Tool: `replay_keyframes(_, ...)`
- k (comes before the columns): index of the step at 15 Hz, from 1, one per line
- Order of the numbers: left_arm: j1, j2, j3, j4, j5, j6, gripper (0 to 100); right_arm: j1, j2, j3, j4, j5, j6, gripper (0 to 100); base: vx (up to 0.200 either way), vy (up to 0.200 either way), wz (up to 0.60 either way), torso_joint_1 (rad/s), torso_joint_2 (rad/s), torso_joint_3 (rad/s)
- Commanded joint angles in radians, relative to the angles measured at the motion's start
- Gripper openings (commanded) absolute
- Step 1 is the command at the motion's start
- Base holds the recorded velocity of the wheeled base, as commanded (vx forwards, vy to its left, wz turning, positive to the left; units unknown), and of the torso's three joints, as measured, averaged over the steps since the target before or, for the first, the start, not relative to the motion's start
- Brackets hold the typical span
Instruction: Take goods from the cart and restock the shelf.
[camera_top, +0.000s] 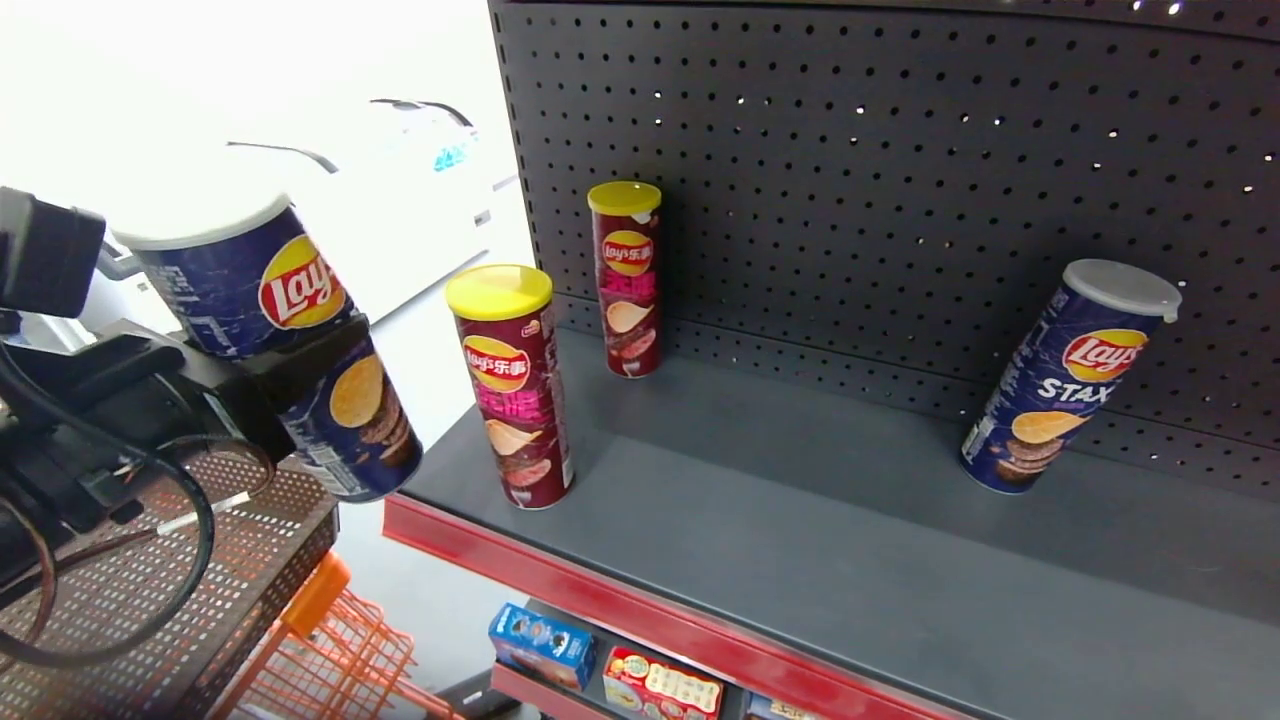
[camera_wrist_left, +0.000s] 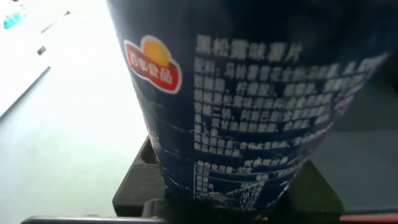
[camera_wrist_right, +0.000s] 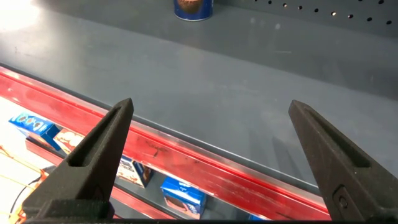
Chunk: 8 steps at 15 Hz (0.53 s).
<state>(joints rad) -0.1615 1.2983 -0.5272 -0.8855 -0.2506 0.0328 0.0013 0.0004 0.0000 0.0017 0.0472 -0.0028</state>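
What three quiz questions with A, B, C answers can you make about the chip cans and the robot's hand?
1. Where is the standing blue can?
A) on the shelf, near its back wall
B) on the floor
C) inside a box

2. How many red cans stand on the shelf?
A) one
B) two
C) five

3. What is the left gripper doing?
A) open and empty
B) shut on the held blue can
C) shut on a box

Answers:
1 A, it stands upright near the holed wall.
2 B, one stands near the front edge and one farther back.
3 B, it clamps that can around the middle.
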Motion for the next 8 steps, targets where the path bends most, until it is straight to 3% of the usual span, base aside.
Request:
replay_keyframes(1, -0.032, -0.062, 0.006, 0.059, -0.001, 0.001, 0, 0.000, 0.000, 0.000, 0.000, 0.000, 0.000, 100, 0.000, 0.000, 0.00, 0.000, 0.00, 0.000)
replay_keyframes(4, -0.155, -0.132, -0.010, 0.178, 0.002, -0.001, 0, 0.000, 0.000, 0.000, 0.000, 0.000, 0.000, 100, 0.000, 0.000, 0.00, 0.000, 0.00, 0.000)
replay_keyframes(6, -0.184, -0.134, -0.020, 0.181, 0.004, -0.002, 0, 0.000, 0.000, 0.000, 0.000, 0.000, 0.000, 100, 0.000, 0.000, 0.00, 0.000, 0.00, 0.000)
replay_keyframes(8, -0.259, -0.132, -0.033, 0.180, 0.001, -0.002, 0, 0.000, 0.000, 0.000, 0.000, 0.000, 0.000, 100, 0.000, 0.000, 0.00, 0.000, 0.00, 0.000)
